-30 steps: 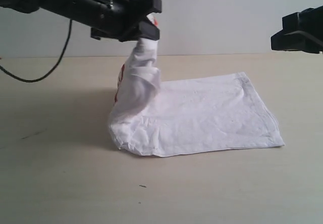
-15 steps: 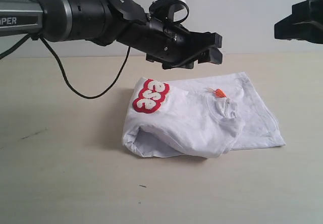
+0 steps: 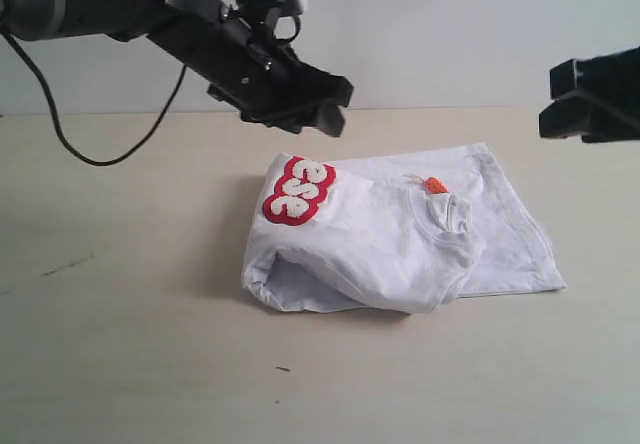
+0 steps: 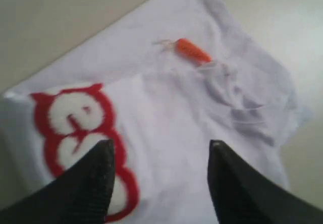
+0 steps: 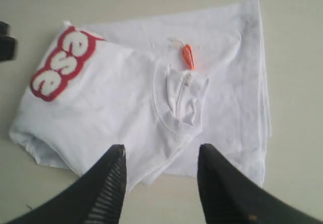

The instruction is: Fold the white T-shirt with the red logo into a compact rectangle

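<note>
The white T-shirt lies on the table, its left part folded over onto the rest in a loose, puffy layer. Part of the red logo shows on top at the fold's left end, and the orange neck tag lies by the collar. My left gripper hovers open above the shirt's far left corner; its wrist view has the logo and tag below the open gripper. High at the right, my right gripper hangs open and empty over the shirt's right edge.
A bare tan tabletop surrounds the shirt, with a white wall behind it. A black cable droops from the left arm over the table's far left. A small dark speck lies in front of the shirt.
A couple of seconds ago the left gripper held the shirt's left edge up. It carried it rightward, let go so the flap lay folded over, then drew back left. The right gripper sank slightly.
</note>
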Controlling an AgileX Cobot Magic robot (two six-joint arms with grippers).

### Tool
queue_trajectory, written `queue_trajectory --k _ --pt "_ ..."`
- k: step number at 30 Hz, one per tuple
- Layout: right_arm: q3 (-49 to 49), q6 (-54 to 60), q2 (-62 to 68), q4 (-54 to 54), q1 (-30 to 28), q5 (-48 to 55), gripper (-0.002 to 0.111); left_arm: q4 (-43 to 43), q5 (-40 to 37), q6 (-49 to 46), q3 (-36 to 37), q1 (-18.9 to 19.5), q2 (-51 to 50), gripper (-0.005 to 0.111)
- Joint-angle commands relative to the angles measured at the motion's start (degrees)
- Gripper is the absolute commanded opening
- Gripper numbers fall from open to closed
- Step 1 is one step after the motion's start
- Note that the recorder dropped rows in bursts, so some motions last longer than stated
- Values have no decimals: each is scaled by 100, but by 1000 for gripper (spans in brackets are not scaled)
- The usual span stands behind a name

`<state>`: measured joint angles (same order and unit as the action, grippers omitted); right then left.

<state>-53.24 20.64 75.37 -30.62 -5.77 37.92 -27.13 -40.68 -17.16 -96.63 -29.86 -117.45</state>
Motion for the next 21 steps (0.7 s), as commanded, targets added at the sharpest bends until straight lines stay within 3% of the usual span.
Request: queue_trajectory --k 1,6,13,21 --pt "12 -161 703 71 -18 -39 45 846 82 431 391 276 524 45" --pt "12 48 1478 7 -18 -151 45 845 352 393 933 536 1095 45" --pt "-523 122 2514 -63 -18 -63 45 826 352 383 1537 591 1554 45" --pt "-1328 782 3547 -775 -18 -27 55 893 805 373 2227 591 1976 45"
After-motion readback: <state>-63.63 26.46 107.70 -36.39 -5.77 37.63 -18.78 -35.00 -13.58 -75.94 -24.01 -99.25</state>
